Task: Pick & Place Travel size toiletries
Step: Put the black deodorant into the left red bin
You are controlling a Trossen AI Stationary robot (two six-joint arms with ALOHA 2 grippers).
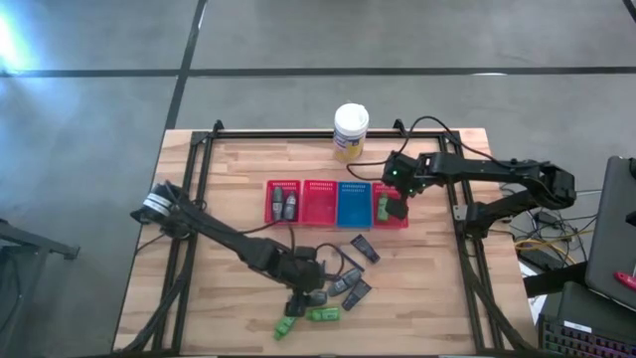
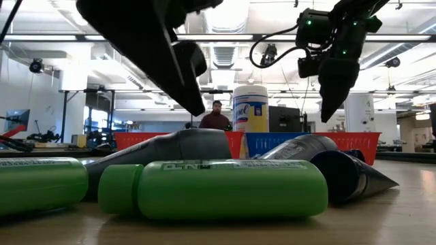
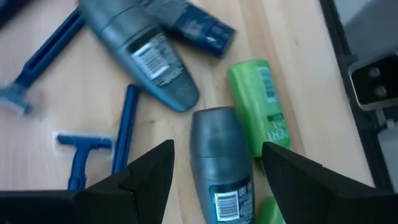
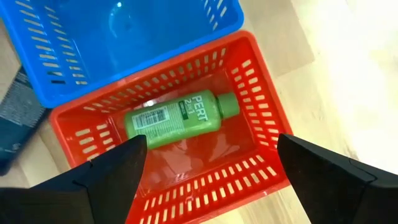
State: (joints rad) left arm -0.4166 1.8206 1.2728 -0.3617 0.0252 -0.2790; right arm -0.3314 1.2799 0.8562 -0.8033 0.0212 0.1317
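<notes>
From above, your left gripper hides part of the pile at the near edge of the desk; only two green bottles and a few dark tubes show clearly around it. The left wrist view fills that in: its fingers stand apart, holding nothing, just above a grey oval tube that lies between them, with a green bottle touching its side, a second grey tube beyond, and blue razors beside them. You cannot make out those razors from above.

Your right gripper hangs over the end red basket in the row, covering much of it from above. The right wrist view shows what lies inside: one green bottle lying flat on the basket floor, the wide-open fingers clear of it and empty. The blue basket next to it shows no contents there, though it is cut off at the picture's edge.

Two grey tubes lie in the far red basket. A white canister with a yellow label stands behind the baskets.

At desk level, green bottles fill the foreground and block most of the pile. Behind is a bright workshop, where a person sits just left of the canister.
</notes>
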